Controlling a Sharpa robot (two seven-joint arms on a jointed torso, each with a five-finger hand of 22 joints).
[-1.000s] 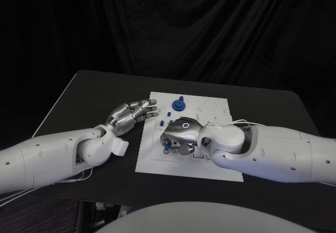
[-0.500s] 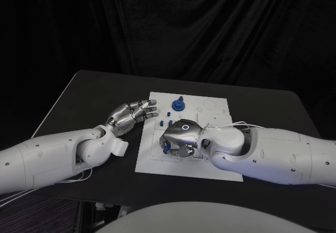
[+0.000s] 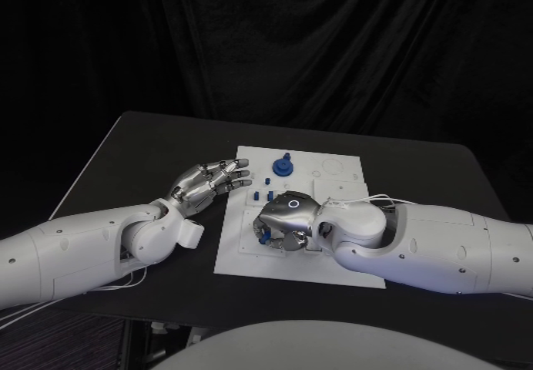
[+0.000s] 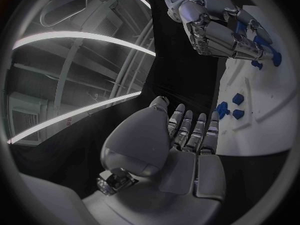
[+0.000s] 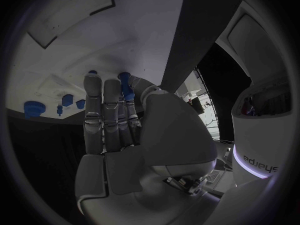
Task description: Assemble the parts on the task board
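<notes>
The right robot hand [image 3: 284, 222] has crept slightly toward the near-left part of the white rectangular task board [image 3: 339, 173] over the past second, its fingers now curled down around a small blue plastic part [image 3: 264, 239] at their tips; whether it truly grips the piece cannot be told. In the right wrist view a blue part [image 5: 124, 78] shows just past the fingertips. The left robot hand [image 3: 208, 183] stays beside the board's left edge, holding nothing, fingers loosely spread. Beyond the right hand stand a low, round blue knobbed part [image 3: 283, 165] and several small blue pegs [image 3: 264, 194]. The black desk [image 3: 145, 146] lies open left of the left hand.
</notes>
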